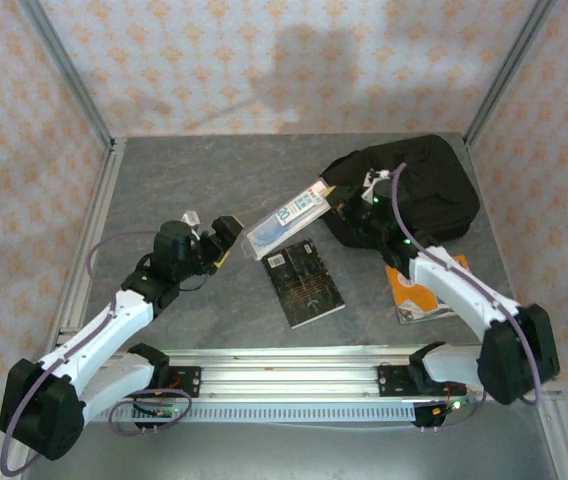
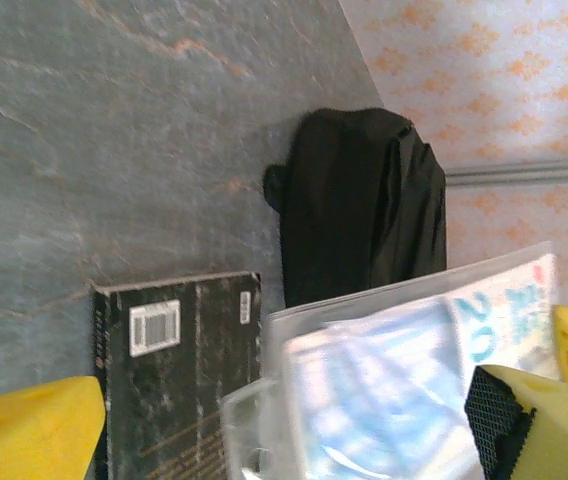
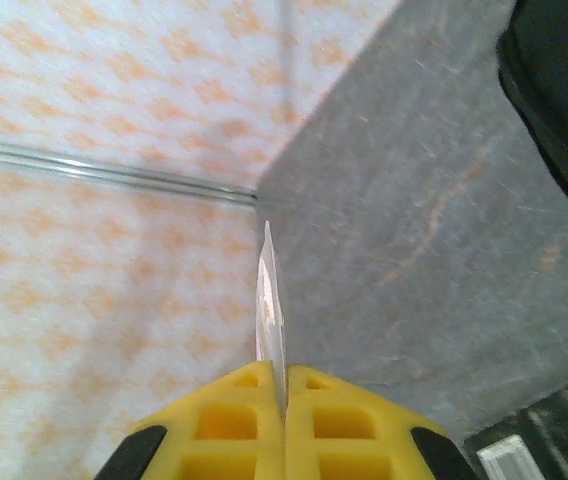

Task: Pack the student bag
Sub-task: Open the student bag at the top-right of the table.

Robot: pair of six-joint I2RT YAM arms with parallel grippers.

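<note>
Clear pouch: pinched by one edge in closed right gripper. Left gripper: spread wide, nothing held. Student bag: just beyond right gripper. Risk: pouch may be twisted loose, being gripped at one end.

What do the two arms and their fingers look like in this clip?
The left arm and right arm have white links between black joint housings, each trailed by a purplish cable. The fingers are bright yellow blocks with square cut-outs and black textured pads. Green lights glow on the right arm.

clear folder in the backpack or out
Out: the clear folder is outside the backpack, its edge pinched in the right gripper.
</note>
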